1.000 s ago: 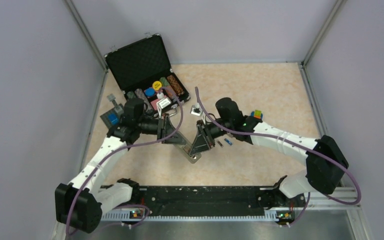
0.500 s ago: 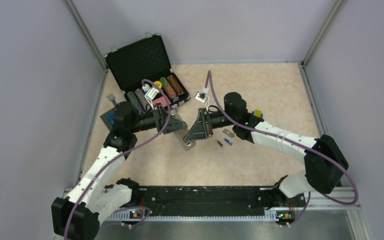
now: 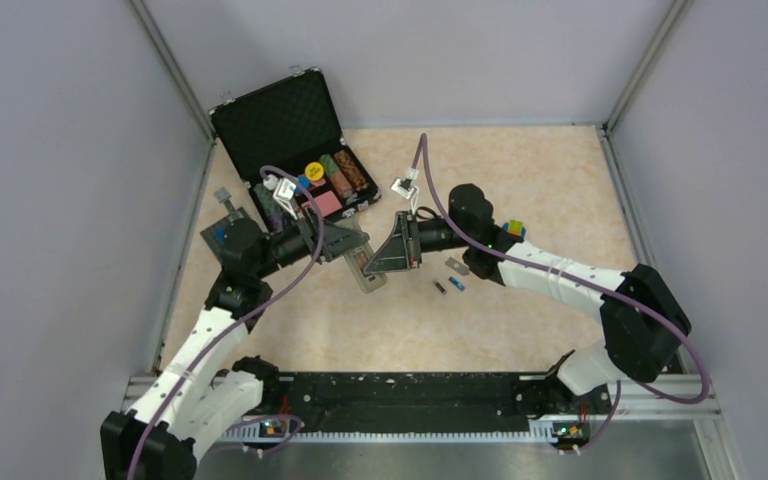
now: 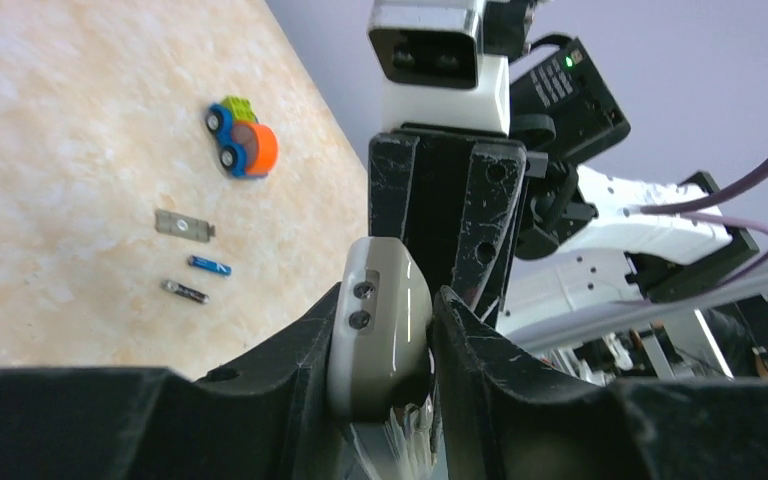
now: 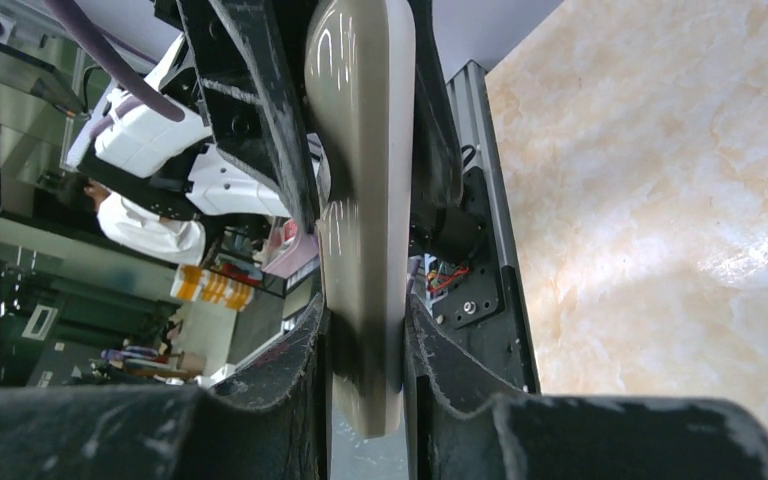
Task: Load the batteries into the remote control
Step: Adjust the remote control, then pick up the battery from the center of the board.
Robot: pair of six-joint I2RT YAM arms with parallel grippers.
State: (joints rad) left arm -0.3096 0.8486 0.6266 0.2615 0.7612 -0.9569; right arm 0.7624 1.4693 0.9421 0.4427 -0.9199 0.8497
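The remote control [image 3: 368, 266] hangs in the air between my two grippers, greyish back showing. My left gripper [image 3: 345, 246] is shut on one end of it; its rounded end with two small holes shows in the left wrist view [image 4: 380, 330]. My right gripper [image 3: 392, 256] is shut on the other end; the remote's edge [image 5: 365, 250] runs up between its fingers. The dark grey battery [image 3: 440, 288] and the blue battery [image 3: 457, 284] lie side by side on the table right of the remote; the left wrist view also shows the dark grey battery [image 4: 184, 291] and the blue battery [image 4: 208, 265].
A small grey battery cover [image 3: 452, 266] lies beside the batteries. The orange-green-blue block toy [image 3: 512, 230] sits by my right arm. An open black case [image 3: 285, 125] with coloured pieces stands at the back left. A grey square plate [image 3: 218, 235] lies at the left edge.
Both grippers have lifted the remote and carried it away from the near edge, towards the black case. The left arm has moved towards the back. The batteries have not moved.
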